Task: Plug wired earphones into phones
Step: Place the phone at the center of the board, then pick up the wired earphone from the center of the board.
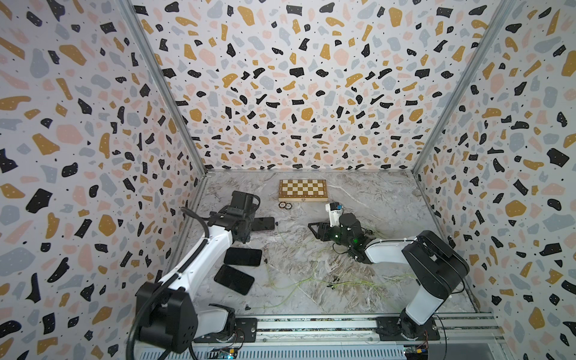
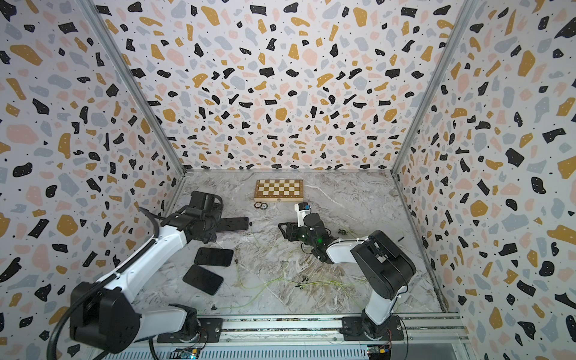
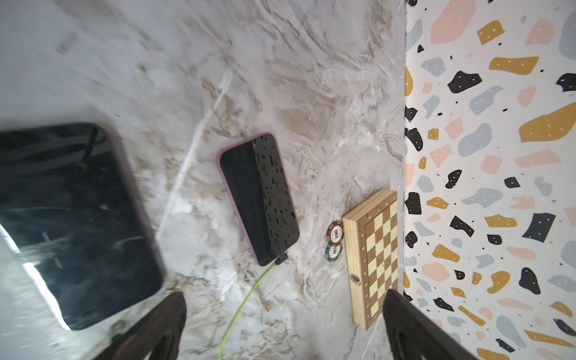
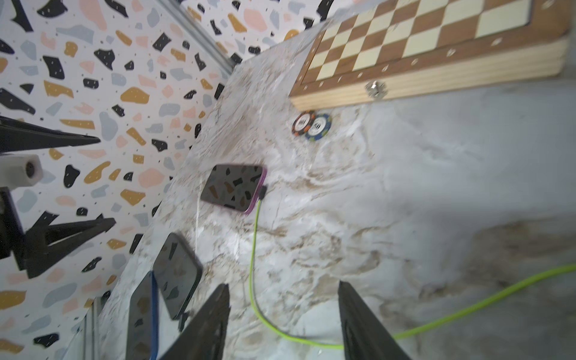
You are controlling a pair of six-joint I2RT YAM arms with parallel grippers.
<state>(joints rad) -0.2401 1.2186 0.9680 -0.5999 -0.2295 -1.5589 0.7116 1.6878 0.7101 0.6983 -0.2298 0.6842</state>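
A pink-rimmed, black-screened phone (image 3: 258,199) lies flat on the marbled desk (image 3: 311,93) with a thin yellow-green earphone cord (image 3: 251,293) plugged in. The left gripper (image 3: 285,294) gapes wide and empty. The right gripper (image 4: 283,283) is half-open, gripping nothing.

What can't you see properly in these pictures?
- Pink-edged phone: half hidden under the left arm in both top views.
- Big dark phone: blurred, cut by the left wrist view's edge.
- Earbuds: too tiny in a top view.
- Blue-edged phone: cut off, right wrist view.

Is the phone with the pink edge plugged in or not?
Looks plugged in: a black plug sits in the end of the pink-edged phone, its green cord trailing away.
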